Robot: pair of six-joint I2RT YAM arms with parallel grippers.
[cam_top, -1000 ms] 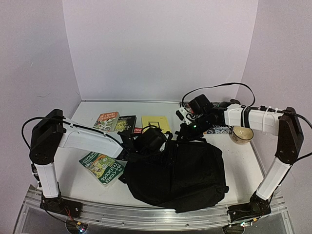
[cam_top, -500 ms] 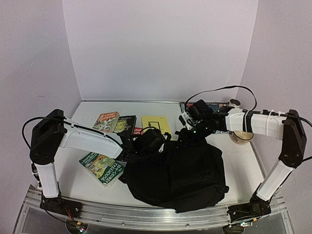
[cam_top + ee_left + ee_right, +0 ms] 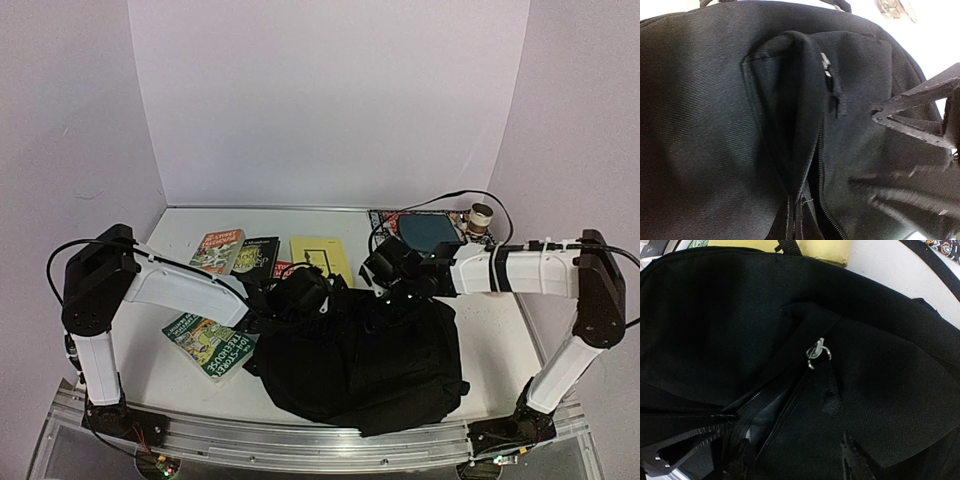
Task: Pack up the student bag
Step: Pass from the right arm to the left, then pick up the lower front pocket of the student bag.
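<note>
Squarely at the near middle of the table (image 3: 170, 380), slumped flat: student bag (image 3: 370, 360), zip partly parted below its pull ring (image 3: 816, 352), left gripper (image 3: 300, 297) clenched, seemingly on a raised fabric fold, right gripper (image 3: 388, 290) spread just above, books (image 3: 210, 342) leftward.

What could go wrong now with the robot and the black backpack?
1. The left end effector seems to pinch only a thin fold of the backpack beside the zipper. The fabric might slip out, and the opening would flop shut.
2. The right end effector is open just above the zipper ring. A finger could snag on that ring.
3. Both end effectors are very close together over the backpack's top, so they might bump.
</note>
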